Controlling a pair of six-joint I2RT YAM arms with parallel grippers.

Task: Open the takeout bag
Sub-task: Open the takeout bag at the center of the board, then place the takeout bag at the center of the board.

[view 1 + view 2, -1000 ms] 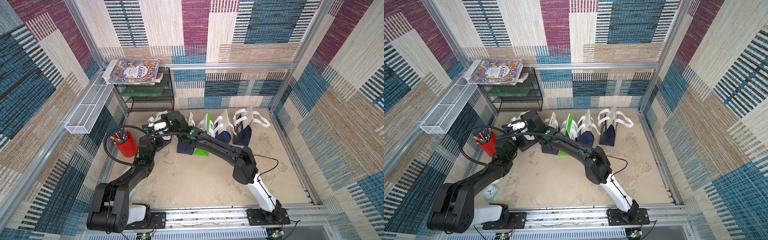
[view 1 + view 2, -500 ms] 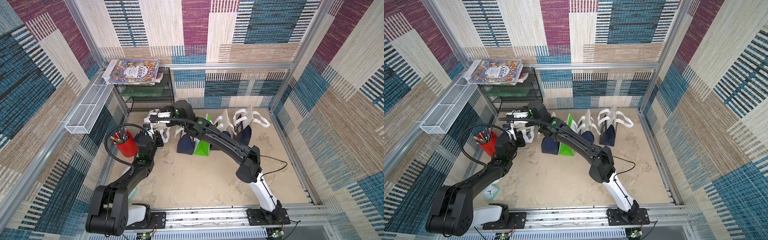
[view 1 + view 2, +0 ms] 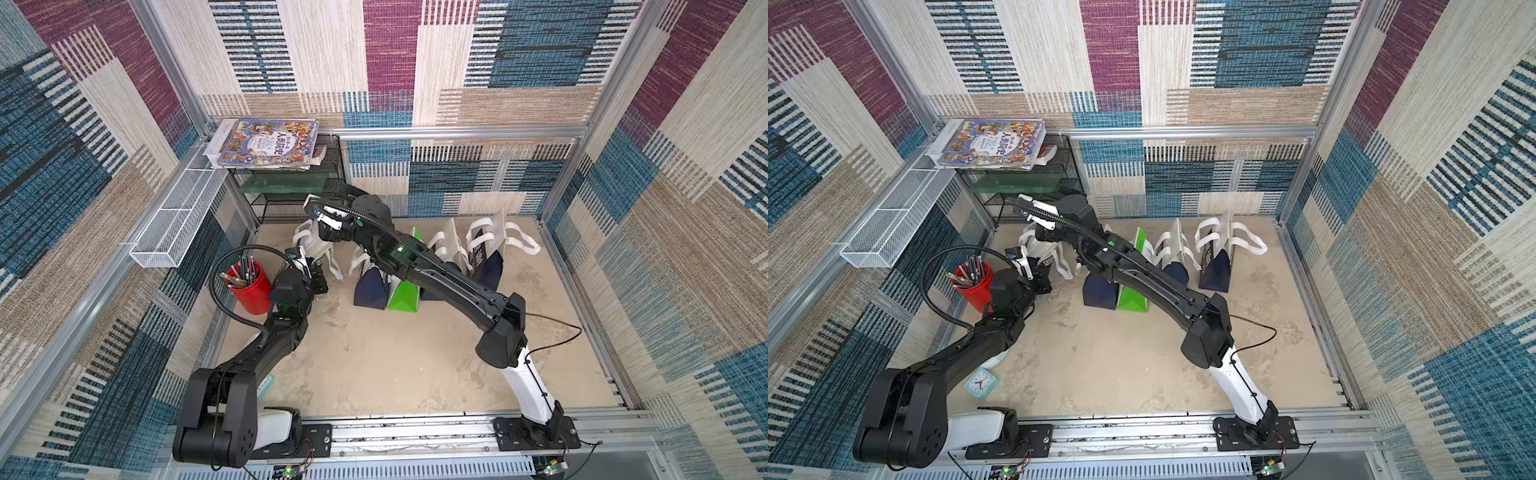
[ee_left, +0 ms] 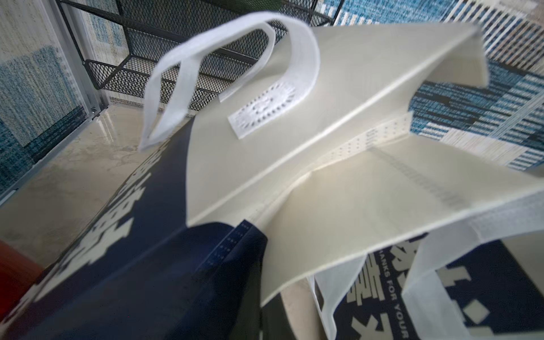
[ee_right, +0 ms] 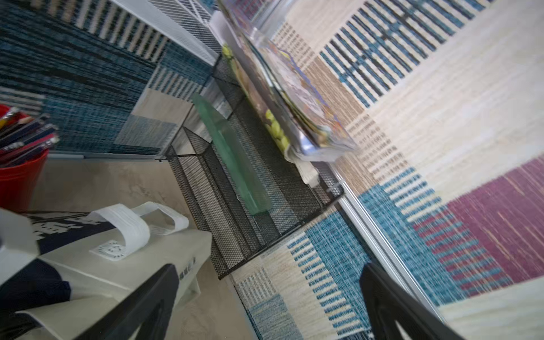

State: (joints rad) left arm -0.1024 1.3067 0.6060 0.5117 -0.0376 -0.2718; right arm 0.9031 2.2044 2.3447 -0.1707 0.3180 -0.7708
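1 second on, left gripper has released takeout bag [image 5: 147, 265].

A robot lab cell, shown by aluminium frame [image 3: 457, 132], woven wall panels [image 3: 324, 62] and base rail [image 3: 415, 432].

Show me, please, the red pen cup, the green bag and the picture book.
red pen cup [image 3: 249, 295], top view, outer wall
green bag [image 3: 402, 299], top view, side face
picture book [image 3: 268, 141], top view, cover
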